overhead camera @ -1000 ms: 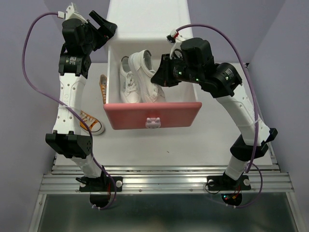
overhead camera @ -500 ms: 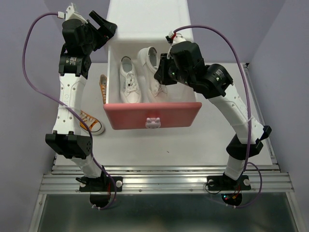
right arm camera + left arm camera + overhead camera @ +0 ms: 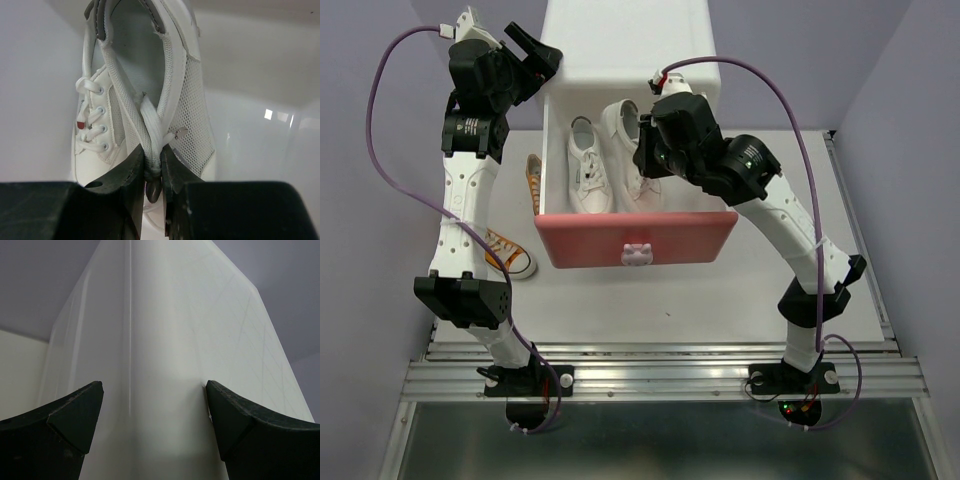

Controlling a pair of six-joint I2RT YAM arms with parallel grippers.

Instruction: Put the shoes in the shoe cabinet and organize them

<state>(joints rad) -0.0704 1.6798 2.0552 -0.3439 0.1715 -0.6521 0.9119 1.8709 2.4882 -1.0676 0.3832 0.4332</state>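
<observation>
The right gripper (image 3: pixel 152 170) is pinched almost fully shut on a thin strip of lace or tongue of one white sneaker (image 3: pixel 185 100), which sits tilted in the right half of the open pink drawer (image 3: pixel 635 240) of the shoe cabinet (image 3: pixel 625 45), its far end just under the cabinet's front edge. That hold is the main worry. The fabric is soft and narrow, so it may slide out between the fingers, or the shoe may swing and twist about the pinch if the arm moves sideways. A shoe let go while tilted could settle on its side or lean on the other white sneaker (image 3: pixel 588 170), which lies flat in the left half of the drawer, and push it askew. If lace catches on a finger as the jaws part, the shoe could be dragged up out of the drawer. The left gripper (image 3: pixel 535 52) stands spread wide with nothing in it, straddling the cabinet's left front corner. A careless motion there could nudge the light cabinet and shift the drawer. The two orange sneakers (image 3: pixel 533 178) lie on the table (image 3: pixel 750 290) just left of the drawer, and one (image 3: pixel 508 253) is close beside the left arm, which could knock it.
</observation>
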